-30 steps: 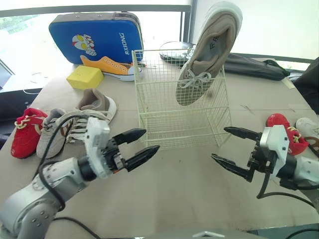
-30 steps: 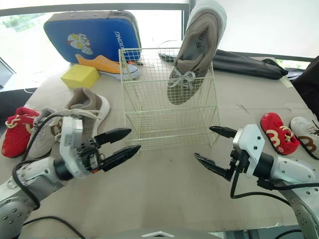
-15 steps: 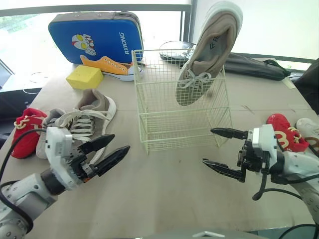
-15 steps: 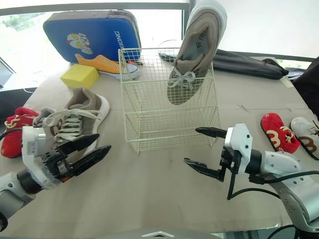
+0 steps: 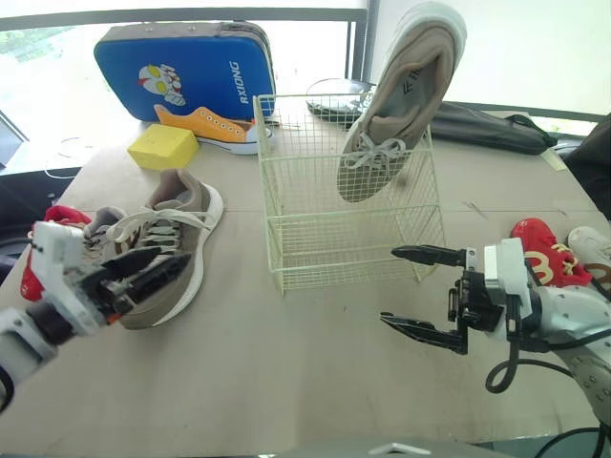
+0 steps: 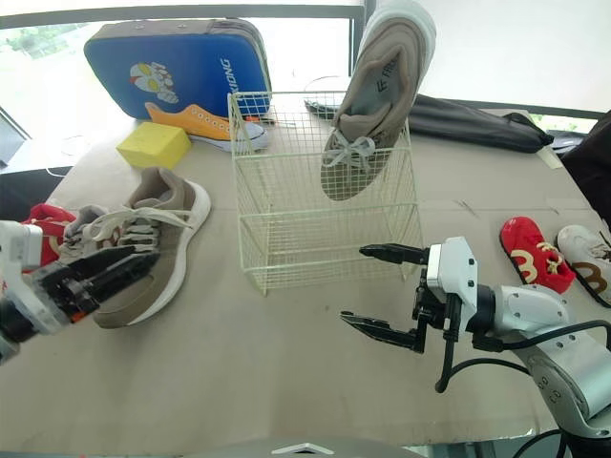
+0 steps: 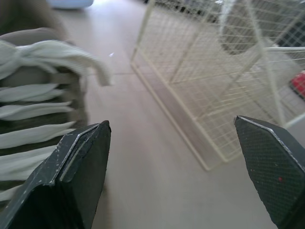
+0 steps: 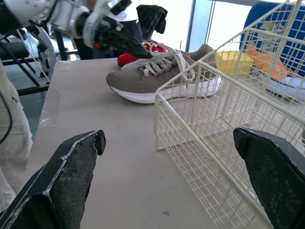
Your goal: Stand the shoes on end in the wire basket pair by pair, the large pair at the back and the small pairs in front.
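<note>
**Lining up on the loose large shoe**

Hovering the left claw (image 7: 171, 125), spread wide, just over the laces of the large shoe (image 5: 170, 243) on the worktop (image 5: 315, 382), close to the left edge. Finding that shoe flat on its sole, long axis running from heel at the far side to toe at the near-left, toe end nearest the claw. Holding the right claw (image 5: 389, 285), likewise spread wide and empty, before the near-right corner of the basket (image 5: 286, 205), well apart from the shoe. Judging the left arm much the nearer. Noting the mate (image 5: 396, 105) on end, toe down, at the basket's back right, leaving the back left free. Minding a small grey shoe (image 5: 95, 227) and a red shoe (image 5: 55, 216) crowding the left-edge side. Counting on open worktop between shoe and basket for the carry.
</note>
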Controlling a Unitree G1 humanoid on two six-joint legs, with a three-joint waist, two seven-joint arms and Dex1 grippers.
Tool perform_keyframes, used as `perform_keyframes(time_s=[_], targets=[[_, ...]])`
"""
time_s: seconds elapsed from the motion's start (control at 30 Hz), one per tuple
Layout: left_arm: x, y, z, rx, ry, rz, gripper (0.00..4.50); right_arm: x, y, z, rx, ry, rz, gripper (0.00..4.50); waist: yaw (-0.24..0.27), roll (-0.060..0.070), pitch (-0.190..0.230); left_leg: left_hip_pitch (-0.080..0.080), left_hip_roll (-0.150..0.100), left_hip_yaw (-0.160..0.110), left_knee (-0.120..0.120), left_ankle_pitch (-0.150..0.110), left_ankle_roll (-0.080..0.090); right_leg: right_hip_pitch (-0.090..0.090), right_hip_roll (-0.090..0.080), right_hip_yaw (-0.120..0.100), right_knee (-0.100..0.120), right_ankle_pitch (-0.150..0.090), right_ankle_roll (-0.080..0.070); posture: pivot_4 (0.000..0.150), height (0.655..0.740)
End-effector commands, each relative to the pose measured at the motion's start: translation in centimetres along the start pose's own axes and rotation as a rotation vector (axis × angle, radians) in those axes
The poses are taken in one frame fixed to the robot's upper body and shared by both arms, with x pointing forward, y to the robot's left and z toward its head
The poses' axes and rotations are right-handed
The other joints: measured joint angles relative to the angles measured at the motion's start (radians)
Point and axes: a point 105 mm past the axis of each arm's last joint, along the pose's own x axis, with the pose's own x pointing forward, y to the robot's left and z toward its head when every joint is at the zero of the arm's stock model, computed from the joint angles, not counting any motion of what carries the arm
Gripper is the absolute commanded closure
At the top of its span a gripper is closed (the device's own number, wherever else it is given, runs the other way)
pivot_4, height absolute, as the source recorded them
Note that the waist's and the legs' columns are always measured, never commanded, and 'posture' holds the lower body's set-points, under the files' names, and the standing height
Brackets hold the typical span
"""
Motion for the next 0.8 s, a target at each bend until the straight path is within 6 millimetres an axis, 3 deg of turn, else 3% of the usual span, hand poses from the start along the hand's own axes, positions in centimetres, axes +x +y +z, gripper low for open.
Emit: perform_keyframes(time_s=[0.03,0.37,0.6,0.67,0.8], targets=[[-0.1,2.1,0.8,-0.059,0.06,0.04,0.0,-0.1,0.2,0.8,-0.054,-0.019,-0.002,0.03,0.001,0.0,0.0,0.0,0.0,0.0,0.0,0.0,0.0,0.0,0.0,0.0,0.0,0.0,0.0,0.15,0.74],[-0.5,7.4,3.9,-0.137,0.211,0.089,0.0,-0.8,1.2,1.1,-0.063,-0.011,-0.061,0.03,-0.001,-0.004,0.002,0.0,-0.002,0.002,-0.002,0.0,0.0,-0.003,0.001,-0.001,0.002,0.0,0.0,0.15,0.74],[2.7,9.0,1.4,-0.14,0.369,0.067,0.0,-0.6,1.3,1.2,-0.071,-0.01,-0.095,0.03,0.002,-0.005,0.002,0.0,-0.002,0.003,-0.002,0.001,0.0,-0.003,0.0,-0.001,0.002,0.0,0.001,0.15,0.74],[4.0,10.6,0.2,-0.124,0.397,0.131,0.0,-0.7,1.3,1.2,-0.081,-0.004,-0.111,0.03,0.005,-0.005,0.002,-0.001,-0.002,0.002,-0.001,0.001,0.0,-0.003,0.0,-0.001,0.002,0.0,0.001,0.15,0.74],[4.0,12.0,-3.0,-0.105,0.549,0.166,0.0,-0.9,1.3,1.3,-0.089,0.007,-0.131,0.03,0.006,-0.006,0.0,0.0,-0.003,0.002,0.0,0.002,0.002,-0.003,0.0,-0.001,0.002,0.001,0.003,0.15,0.74]])
